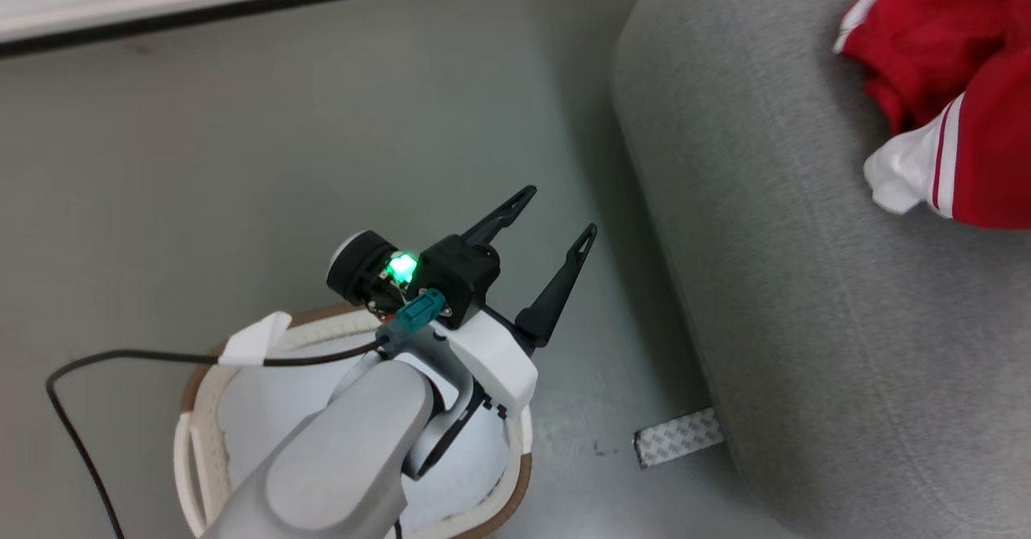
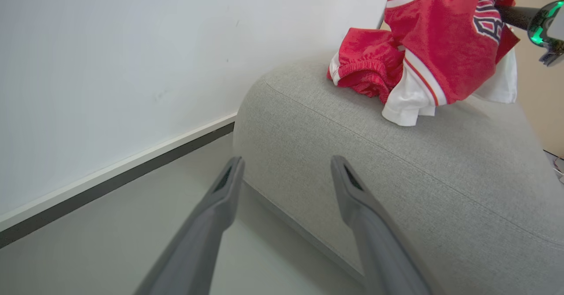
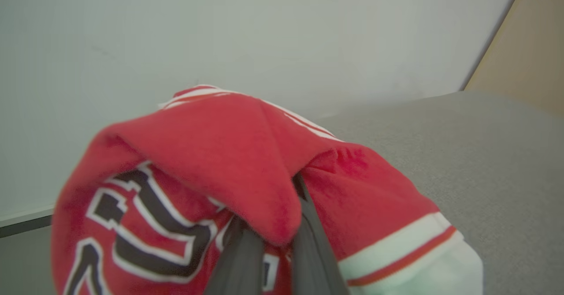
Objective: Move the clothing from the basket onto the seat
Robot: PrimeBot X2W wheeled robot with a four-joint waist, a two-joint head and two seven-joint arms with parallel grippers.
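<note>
Could drag the jersey [image 2: 440, 43] back off the seat [image 2: 396, 162] if drawn away with cloth caught on the fingers: slippery-looking fabric, draped right over the right hand [image 3: 282, 224] and folded around both fingers. Might also slump toward the rounded edge on release, being half lifted rather than settled flat. Could tug the red shorts [image 2: 365, 65] along too, lying against the jersey on the side toward the wall [image 2: 132, 43].

Right hand: clamped nearly shut on a fold of the jersey, holding it up over the seat, with white trim already resting on the grey fabric.

Left hand [image 1: 560, 213]: spread wide, holding nothing, touching nothing, hovering above the floor [image 1: 322, 120] between the basket [image 1: 201, 410] and the seat's side, pointing at the seat.

Basket down on the floor beneath the left forearm [image 1: 338, 458], pale lining showing no red in the visible part, the rest hidden by the arm. Judged close to finished: only the letting go and a clean withdrawal left.
</note>
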